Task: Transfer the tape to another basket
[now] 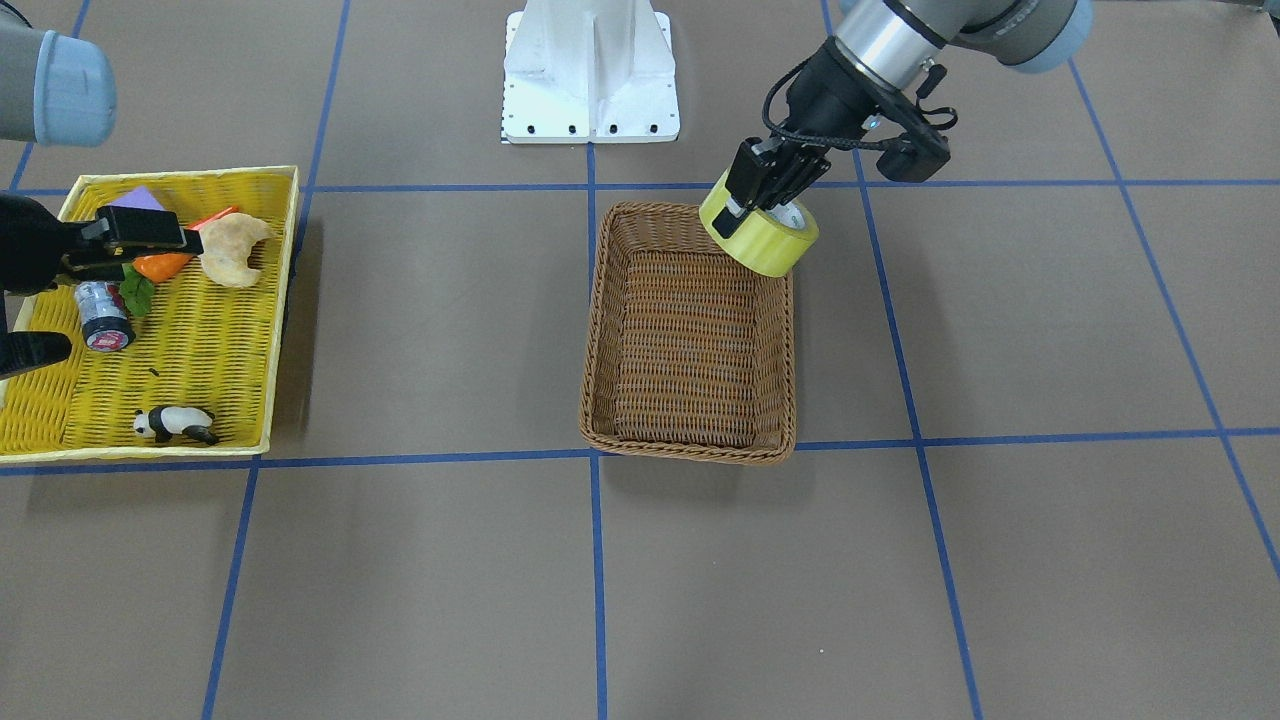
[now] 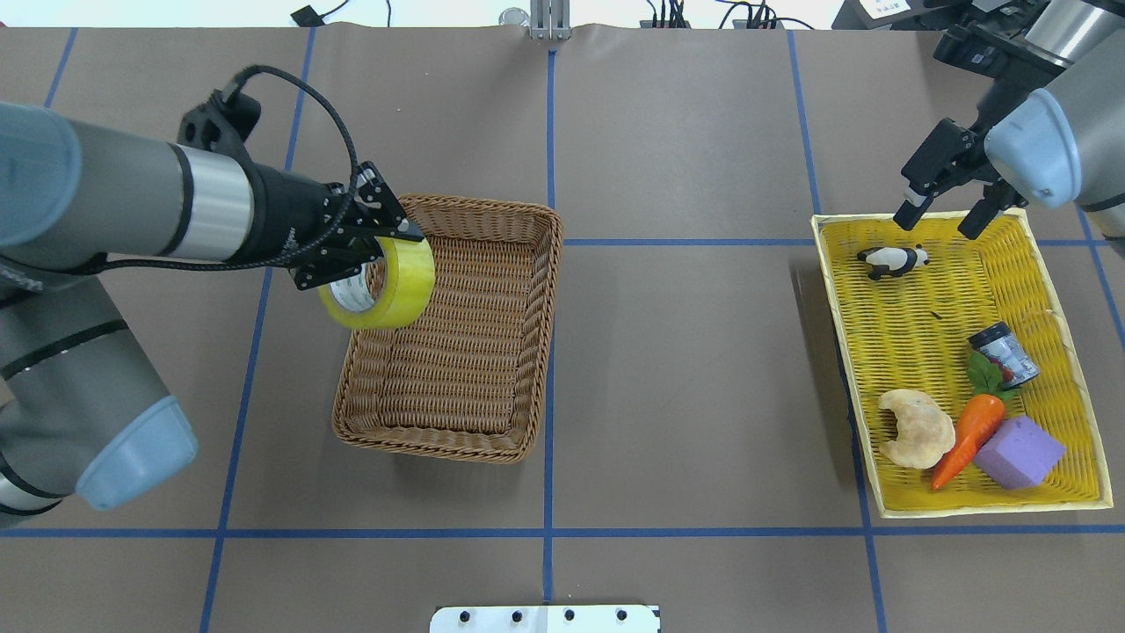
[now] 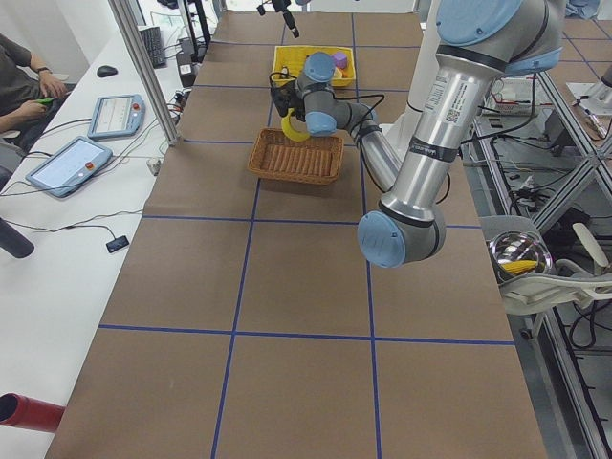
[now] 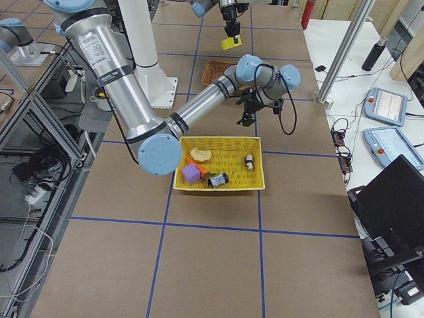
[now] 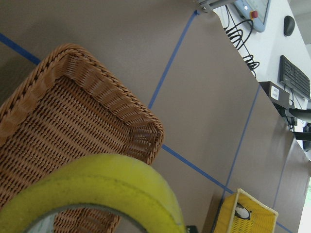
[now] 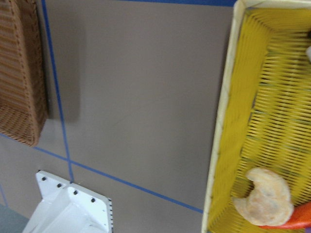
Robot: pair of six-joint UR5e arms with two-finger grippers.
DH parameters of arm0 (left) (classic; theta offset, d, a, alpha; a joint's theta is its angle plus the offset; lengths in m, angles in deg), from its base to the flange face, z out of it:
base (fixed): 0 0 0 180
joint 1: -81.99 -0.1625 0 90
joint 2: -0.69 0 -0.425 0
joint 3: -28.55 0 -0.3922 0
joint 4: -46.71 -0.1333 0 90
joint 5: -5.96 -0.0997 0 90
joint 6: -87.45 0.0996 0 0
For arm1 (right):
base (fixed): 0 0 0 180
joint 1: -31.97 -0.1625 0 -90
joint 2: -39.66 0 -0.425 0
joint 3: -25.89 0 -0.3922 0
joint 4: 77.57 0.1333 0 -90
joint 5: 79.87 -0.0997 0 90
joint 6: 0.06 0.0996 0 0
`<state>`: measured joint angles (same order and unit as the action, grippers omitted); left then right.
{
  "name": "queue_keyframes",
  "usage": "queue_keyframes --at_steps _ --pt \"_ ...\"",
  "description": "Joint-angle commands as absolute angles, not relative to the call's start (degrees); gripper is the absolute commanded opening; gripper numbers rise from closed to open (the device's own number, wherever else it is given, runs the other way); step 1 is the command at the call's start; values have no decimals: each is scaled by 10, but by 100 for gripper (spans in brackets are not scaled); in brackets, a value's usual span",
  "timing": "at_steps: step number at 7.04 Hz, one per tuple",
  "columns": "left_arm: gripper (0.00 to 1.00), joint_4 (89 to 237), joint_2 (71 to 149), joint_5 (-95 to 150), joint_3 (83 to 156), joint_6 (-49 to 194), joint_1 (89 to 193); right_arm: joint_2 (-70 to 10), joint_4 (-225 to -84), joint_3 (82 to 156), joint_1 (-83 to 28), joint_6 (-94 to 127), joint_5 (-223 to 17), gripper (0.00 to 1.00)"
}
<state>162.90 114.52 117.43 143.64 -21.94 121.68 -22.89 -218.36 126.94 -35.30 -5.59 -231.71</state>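
Note:
The yellow tape roll hangs tilted in my left gripper, which is shut on its wall. It hovers over the left rim of the brown wicker basket, partly above the basket's inside. The front view shows the tape over the basket's far corner. In the left wrist view the tape fills the bottom, with the basket below it. My right gripper is open and empty above the far edge of the yellow tray.
The shallow yellow tray at the right holds a toy panda, a small can, a carrot, a croissant and a purple block. The white robot base stands behind the basket.

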Motion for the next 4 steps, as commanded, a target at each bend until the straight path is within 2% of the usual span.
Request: queue_keyframes --at_steps 1,2,4 --pt "0 1464 1212 1165 1433 -220 1165 -255 -2090 1270 -356 -9 -2255 100" --pt "0 1447 1230 1125 1415 -219 1143 -255 -2088 1271 -360 -9 -2220 100" --pt "0 1438 1285 1118 1306 -217 1131 -259 -2056 1270 -373 -8 -2187 100"
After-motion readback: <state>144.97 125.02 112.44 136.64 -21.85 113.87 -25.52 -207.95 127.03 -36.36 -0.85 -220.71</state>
